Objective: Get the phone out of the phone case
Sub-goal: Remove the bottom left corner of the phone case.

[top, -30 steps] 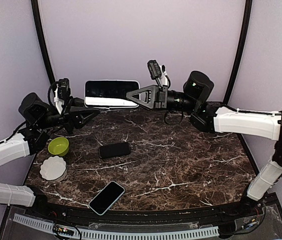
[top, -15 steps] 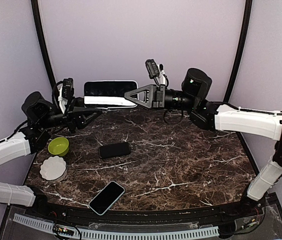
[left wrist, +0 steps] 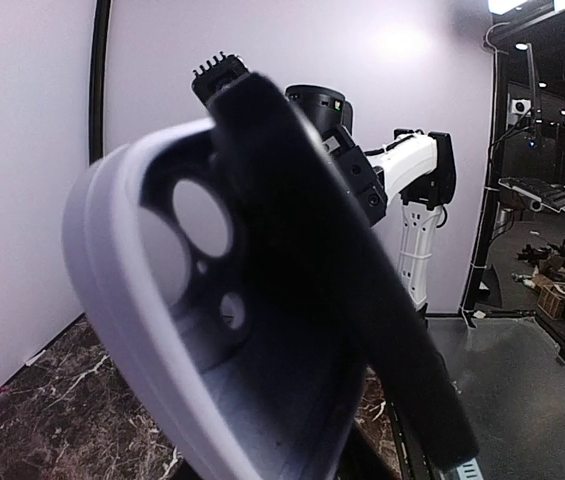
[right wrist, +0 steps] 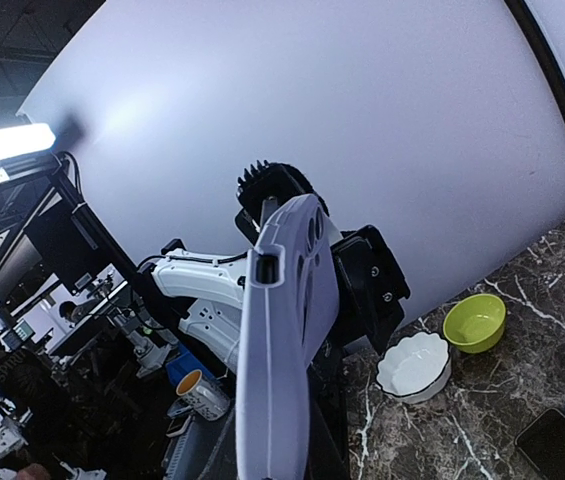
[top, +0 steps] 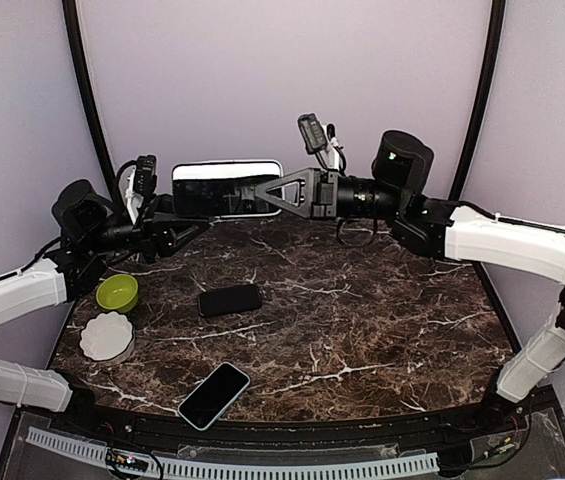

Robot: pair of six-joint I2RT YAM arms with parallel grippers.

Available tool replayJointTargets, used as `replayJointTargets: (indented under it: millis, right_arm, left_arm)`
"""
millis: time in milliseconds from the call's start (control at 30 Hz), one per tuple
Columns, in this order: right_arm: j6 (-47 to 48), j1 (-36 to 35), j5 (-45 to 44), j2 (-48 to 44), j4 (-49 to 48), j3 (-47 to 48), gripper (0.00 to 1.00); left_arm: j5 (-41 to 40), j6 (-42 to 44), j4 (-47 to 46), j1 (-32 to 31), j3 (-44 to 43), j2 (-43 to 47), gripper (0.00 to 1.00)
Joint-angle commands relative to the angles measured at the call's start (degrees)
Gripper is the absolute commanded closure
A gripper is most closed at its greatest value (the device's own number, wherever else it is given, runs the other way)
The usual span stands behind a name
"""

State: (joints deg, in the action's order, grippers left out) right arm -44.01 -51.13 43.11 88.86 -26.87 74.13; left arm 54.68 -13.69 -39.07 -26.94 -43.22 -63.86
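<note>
The phone case is held aloft over the counter's far edge, pinched by the closed right gripper; whether the left gripper grips it cannot be told. The phone appears lifted away from the case's camera end, so the pinch should be held firm while that is confirmed.

Both arms are raised and stretched inward, wrists level, grippers pointing at each other. The right gripper is clamped tight on one end of the phone case. The left gripper meets the other end; whether it grips, I cannot tell.
</note>
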Motion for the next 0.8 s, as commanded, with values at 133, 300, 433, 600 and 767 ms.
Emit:
replayJointTargets:
  millis: [133,300,433,600,767]
  right_arm:
    - [9.3,-4.2,4.0,-5.6,7.7,2.7,1.00]
    - [12.7,-2.7,3.3,-7.3,13.5,2.6,1.00]
    - [15.5,-0.3,1.3,-10.4,16.9,0.7,1.00]
    - [18.4,3.7,-2.3,-13.4,19.2,-1.9,1.00]
    - [28.4,5.7,-9.3,-15.0,23.0,-3.3,1.00]
  left_arm:
    - [-8.5,3.5,3.5,2.7,-1.2,2.1,0.60]
    - [-18.6,8.7,12.5,3.0,-3.3,2.6,0.53]
    - [-20.2,10.4,14.1,3.8,-3.9,2.4,0.50]
    - [-23.4,16.5,18.2,4.3,-4.6,3.7,0.48]
    - [-19.7,26.0,25.5,4.4,-5.3,5.4,0.49]
